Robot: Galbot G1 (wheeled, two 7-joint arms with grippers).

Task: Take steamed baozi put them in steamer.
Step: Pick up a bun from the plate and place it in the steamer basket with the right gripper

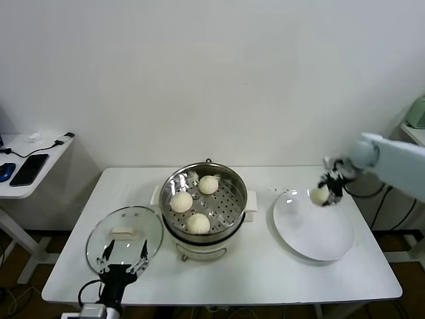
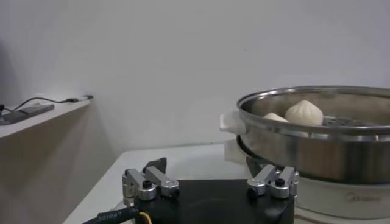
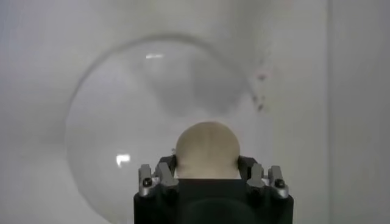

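The right claw (image 1: pixel 325 188) is closed on a steamed baozi (image 1: pixel 320 195), its fingers (image 3: pixel 166 172) pressed against the bun's two sides, and the bun fills the gap between them. It hangs over the far rim of the white plate (image 1: pixel 319 239), which lies on the right part of the table (image 1: pixel 265 272); in the right wrist view the same bun (image 3: pixel 207 149) sits between the finger tips with the plate (image 3: pixel 109 122) spread beneath it, and whether the bun touches the plate cannot be told. The right arm reaches in from the right edge of the head view.

The left claw (image 1: pixel 121 257) is spread wide and holds nothing; it is raised well above the near left of the table, over the near edge of the glass lid (image 1: pixel 124 234), which lies flat beside the pot. In the left wrist view its fingers (image 2: pixel 149 182) stand well apart.

The steamer (image 1: pixel 204 222) stands in the middle of the table, between the lid and the plate. Three more baozi (image 1: pixel 181 201) rest on its perforated tray, one to the left, one toward the back and one at the front.

A side shelf at far left carries a dark phone (image 1: pixel 29 169)
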